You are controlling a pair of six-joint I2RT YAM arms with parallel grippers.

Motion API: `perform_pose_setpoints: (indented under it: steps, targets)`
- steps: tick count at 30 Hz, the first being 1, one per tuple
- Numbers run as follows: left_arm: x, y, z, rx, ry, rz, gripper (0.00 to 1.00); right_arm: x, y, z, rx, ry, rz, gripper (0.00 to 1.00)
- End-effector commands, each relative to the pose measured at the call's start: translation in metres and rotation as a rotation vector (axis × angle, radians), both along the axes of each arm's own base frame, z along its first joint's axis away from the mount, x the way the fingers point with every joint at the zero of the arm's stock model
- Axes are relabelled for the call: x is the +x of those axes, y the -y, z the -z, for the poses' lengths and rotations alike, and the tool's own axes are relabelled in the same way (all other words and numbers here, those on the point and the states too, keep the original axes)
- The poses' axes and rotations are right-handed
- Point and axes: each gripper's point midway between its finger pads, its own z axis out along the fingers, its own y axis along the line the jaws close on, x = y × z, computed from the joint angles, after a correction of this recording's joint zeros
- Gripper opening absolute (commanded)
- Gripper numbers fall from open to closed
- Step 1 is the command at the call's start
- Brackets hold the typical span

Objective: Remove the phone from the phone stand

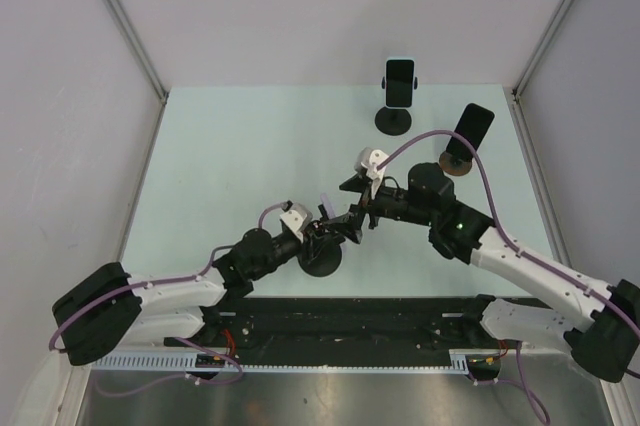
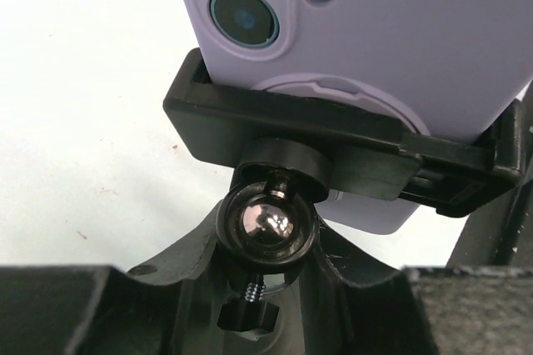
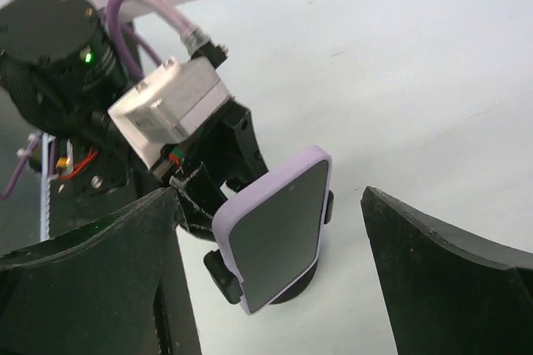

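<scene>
Phone (image 3: 275, 234) looks rigid, slick, light; grip long edges. Left jaws pinch phone stand (image 2: 266, 223) neck; right jaws spread astride.

No text, label, brand or number can be read in any view. The back of the lilac phone (image 2: 375, 30) is seen plain and its screen dark. Nothing legible is made out on the black phone stand (image 2: 333, 142).
</scene>
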Motion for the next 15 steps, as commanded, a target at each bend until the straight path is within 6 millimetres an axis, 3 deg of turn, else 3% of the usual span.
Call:
perform_pose_setpoints:
  steps: [1,3,7,15]
  targets:
    - [0.023,-0.010,-0.044,-0.141,0.062,-0.170,0.00,0.016,0.015,-0.036,0.058,0.047,0.247,1.00]
    - [0.022,-0.009,-0.047,-0.157,0.053,-0.182,0.00,0.011,0.012,-0.036,0.057,0.047,0.278,1.00]
    - [0.024,-0.009,-0.051,-0.168,0.051,-0.220,0.00,0.019,0.013,-0.027,0.022,0.058,0.428,0.99]
    - [0.018,0.000,-0.053,-0.164,0.047,-0.199,0.00,0.025,-0.009,-0.003,-0.002,0.050,0.565,0.92]
